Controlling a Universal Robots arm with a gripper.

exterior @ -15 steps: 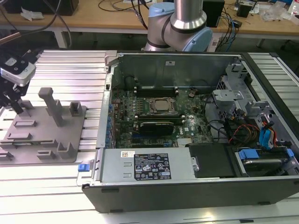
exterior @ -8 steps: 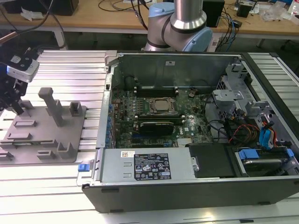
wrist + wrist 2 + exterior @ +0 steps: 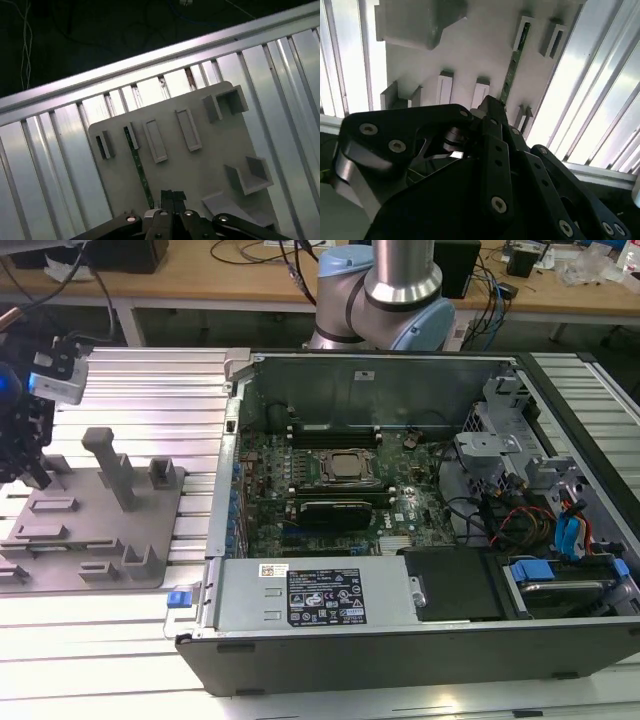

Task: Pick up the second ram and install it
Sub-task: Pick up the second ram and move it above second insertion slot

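Ribbed aluminium forms the surface (image 3: pixel 120 380), with a wooden bench and loose cables in the room behind it. An open computer case (image 3: pixel 400 640) lies across the middle and the exterior view's right of the surface, its motherboard (image 3: pixel 330 480) showing. The arm's base (image 3: pixel 385 300) rises at the far edge, behind the case. A grey fixture plate (image 3: pixel 100 530) lies flat on the surface on the exterior view's left, just beside the case, and carries several raised blocks and an upright post (image 3: pixel 112 465).

On this plate stands the second ram (image 3: pixel 137 160), a thin green stick set on its long edge. It runs close to one side edge of the plate and parallel to it. One end sits against a small slotted block (image 3: pixel 131 136) near a corner of the plate, with another small block (image 3: pixel 103 145) between it and the plate's edge. In the second wrist view the same green stick (image 3: pixel 512 65) leads from a slotted block (image 3: pixel 524 30) toward the black linkage.

The pincer (image 3: pixel 173 194) hangs over the plate at the stick's other end, just beside it. Its tips are drawn narrow, close together, and nothing is seen held between them. In the exterior view the pincer (image 3: pixel 38 475) is at the far left, over the plate's outer side, and in the second wrist view its tip (image 3: pixel 490 106) lies next to the stick's near end.
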